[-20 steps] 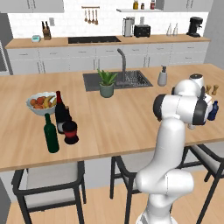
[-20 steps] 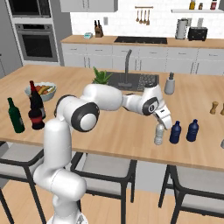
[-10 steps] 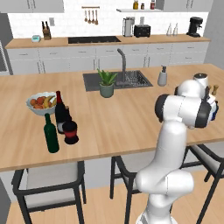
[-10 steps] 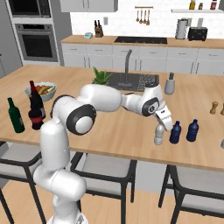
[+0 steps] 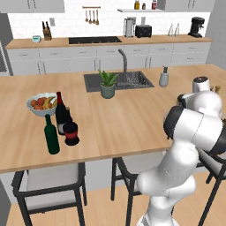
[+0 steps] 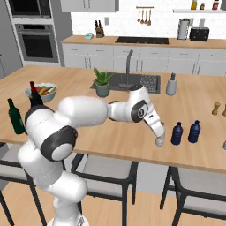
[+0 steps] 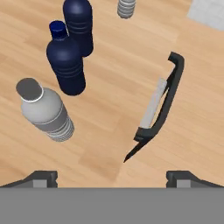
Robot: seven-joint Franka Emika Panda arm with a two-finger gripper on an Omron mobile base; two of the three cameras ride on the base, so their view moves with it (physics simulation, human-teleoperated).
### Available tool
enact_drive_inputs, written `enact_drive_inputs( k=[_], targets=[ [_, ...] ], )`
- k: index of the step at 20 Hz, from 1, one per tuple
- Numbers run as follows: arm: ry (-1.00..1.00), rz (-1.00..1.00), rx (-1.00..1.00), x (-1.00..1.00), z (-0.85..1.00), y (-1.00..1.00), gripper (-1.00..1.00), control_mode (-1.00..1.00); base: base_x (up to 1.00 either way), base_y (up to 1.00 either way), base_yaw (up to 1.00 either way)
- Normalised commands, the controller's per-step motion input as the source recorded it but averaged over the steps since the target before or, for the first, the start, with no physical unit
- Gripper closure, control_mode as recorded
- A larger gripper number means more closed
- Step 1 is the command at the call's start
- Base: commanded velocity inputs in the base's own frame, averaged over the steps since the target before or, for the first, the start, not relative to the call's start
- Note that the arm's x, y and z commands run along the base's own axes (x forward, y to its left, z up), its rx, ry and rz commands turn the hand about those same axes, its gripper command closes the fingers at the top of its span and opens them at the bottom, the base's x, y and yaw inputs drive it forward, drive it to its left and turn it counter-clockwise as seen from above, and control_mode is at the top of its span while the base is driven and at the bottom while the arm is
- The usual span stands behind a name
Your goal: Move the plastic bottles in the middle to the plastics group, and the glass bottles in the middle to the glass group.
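The clear whitish bottle (image 7: 46,111) with a grey cap stands upright near the counter's front edge, beside two dark blue bottles (image 7: 65,65) (image 7: 78,24). From the right base, the clear bottle (image 6: 160,140) is left of the blue pair (image 6: 177,133) (image 6: 193,131). My gripper (image 7: 111,179) is open, nothing between its fingers, and hovers just beside the clear bottle's top. Far left, the squat black red-banded bottle (image 5: 70,132) stands by the green wine bottle (image 5: 51,134) and the black wine bottle (image 5: 60,108).
A fruit bowl (image 5: 39,103) sits behind the wine bottles. A potted plant (image 5: 107,84) and sink (image 5: 132,80) occupy the counter's middle. Brown shakers (image 6: 216,108) stand far right. A dark chair back (image 7: 159,105) shows below the counter edge. A small grey ribbed item (image 7: 127,8) lies beyond the blue bottles.
The arm's elbow has swung nearer the cameras while the hand has moved to beside the clear bottle. The bottles have not moved.
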Motion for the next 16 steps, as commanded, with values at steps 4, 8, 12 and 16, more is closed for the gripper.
enact_drive_inputs(
  k=[4, 8, 12, 16],
  targets=[
    [-0.01, 0.01, -0.02, -0.75, 0.00, 0.43, -1.00, -1.00, 0.00, 0.00, 0.00],
    [-0.02, 0.06, 0.00, -0.72, 0.00, 0.24, -1.00, -1.00, 0.00, 0.00, 0.00],
    [-0.07, 0.11, 0.00, -0.66, 0.21, 0.26, -1.00, -1.00, 0.00, 0.00, 0.00],
    [-0.04, 0.19, 0.00, -0.55, 0.82, 0.63, -1.00, -1.00, 0.00, 0.00, 0.00]
  ],
)
